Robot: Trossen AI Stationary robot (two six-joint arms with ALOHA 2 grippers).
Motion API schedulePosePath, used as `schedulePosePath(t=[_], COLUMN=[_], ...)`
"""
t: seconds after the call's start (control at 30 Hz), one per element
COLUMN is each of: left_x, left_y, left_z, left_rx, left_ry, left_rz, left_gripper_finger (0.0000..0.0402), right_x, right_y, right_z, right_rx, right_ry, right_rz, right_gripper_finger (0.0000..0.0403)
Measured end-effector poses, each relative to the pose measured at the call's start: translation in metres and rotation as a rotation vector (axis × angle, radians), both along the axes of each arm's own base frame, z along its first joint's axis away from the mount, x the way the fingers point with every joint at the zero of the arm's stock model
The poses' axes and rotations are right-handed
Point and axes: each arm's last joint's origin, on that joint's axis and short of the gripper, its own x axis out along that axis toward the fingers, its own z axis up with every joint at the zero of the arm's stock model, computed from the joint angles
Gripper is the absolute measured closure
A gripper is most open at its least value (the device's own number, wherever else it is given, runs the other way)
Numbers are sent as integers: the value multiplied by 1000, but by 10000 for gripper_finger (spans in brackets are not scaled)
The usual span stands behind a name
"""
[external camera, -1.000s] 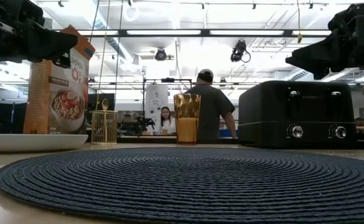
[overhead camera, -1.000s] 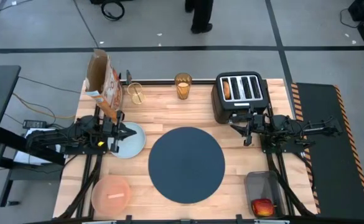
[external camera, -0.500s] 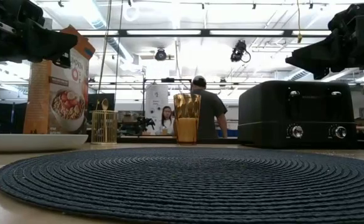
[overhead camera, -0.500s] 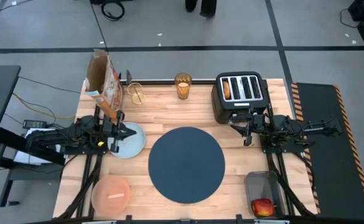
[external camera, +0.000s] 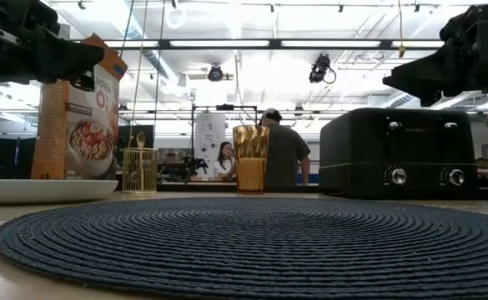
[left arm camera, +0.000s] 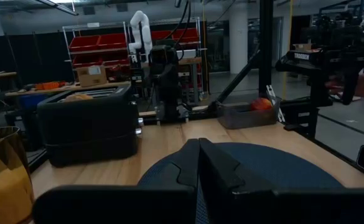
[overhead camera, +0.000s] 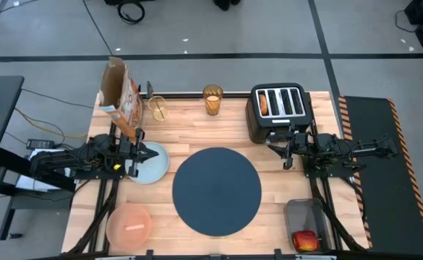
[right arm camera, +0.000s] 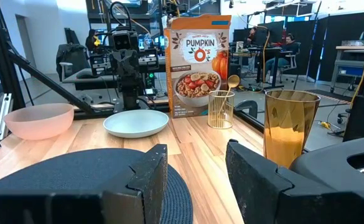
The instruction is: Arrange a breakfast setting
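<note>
The dark-blue mat lies mid-table. The pale-blue plate rests flat to its left, and the pink bowl stands near the left front corner. The amber tumbler and a small ribbed glass holding the gold spoon stand at the far edge. The bagel sticks up in a slot of the toaster. The red apple lies in a bin at the front right. My left gripper is shut and hovers above the plate's far edge. My right gripper is open and hovers in front of the toaster.
The black toaster stands at the far right. The cereal box stands at the far left. The grey bin sits at the right front. People stand in the room beyond the far edge.
</note>
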Motion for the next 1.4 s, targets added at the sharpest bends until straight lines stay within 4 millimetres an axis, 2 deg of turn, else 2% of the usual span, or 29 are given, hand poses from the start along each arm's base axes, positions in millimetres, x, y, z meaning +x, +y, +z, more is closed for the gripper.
schedulePosePath(t=[0.27,0.47,0.63,0.97,1.07,1.13,1.3,1.4], left_x=[0,0,0,0,0,0,0,0], left_y=[0,0,0,0,0,0,0,0], left_z=[0,0,0,0,0,0,0,0], left_rx=[0,0,0,0,0,0,0,0], left_ry=[0,0,0,0,0,0,0,0], left_rz=[-1,0,0,0,0,0,0,0], left_gripper_finger=[384,384,384,384,384,384,384,384], right_x=[0,-3,-6,-3,2,8,34,52], right_y=[-1,-1,-5,-4,-5,-4,13,26], right_z=[4,17,29,35,33,32,32,40], right_rx=[-31,20,20,-16,115,155,43,38], right_ry=[-33,-181,-306,-367,-369,-334,-119,-43], right_rz=[-19,-26,-108,12,-27,6,285,370], right_gripper_finger=[231,231,231,231,231,228,196,165])
